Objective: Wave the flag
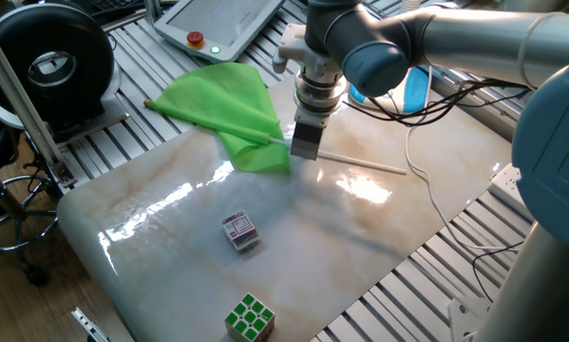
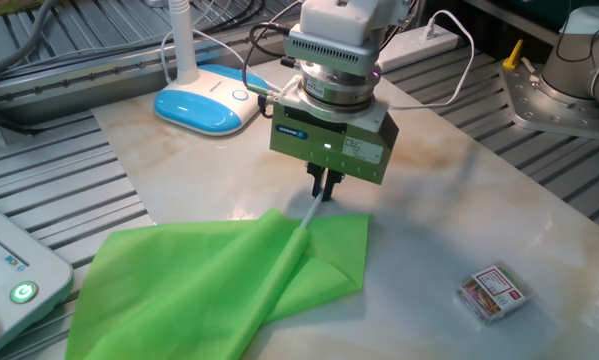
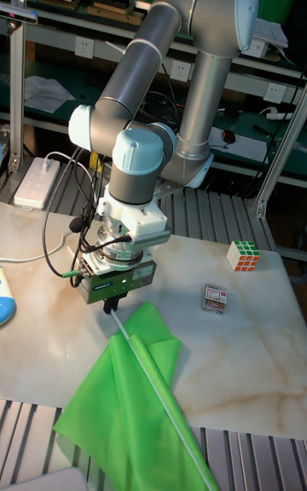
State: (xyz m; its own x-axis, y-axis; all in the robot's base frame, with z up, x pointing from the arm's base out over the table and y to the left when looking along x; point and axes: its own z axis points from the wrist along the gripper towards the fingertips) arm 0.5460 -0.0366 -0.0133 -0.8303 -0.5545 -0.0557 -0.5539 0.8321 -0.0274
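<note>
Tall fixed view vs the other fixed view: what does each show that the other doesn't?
Only the tall fixed view shows the arm's whole column and the wall shelves behind.

Only the other fixed view shows the pendant's lit green button.

Both show the gripper with its fingers closed on the white stick of the flag, the green cloth lying on the table, and the small flat packet on the marble top.

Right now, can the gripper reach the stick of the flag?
Probably yes: the gripper is directly over the flag, fingers seemingly closed around its white stick, with nothing between.
</note>
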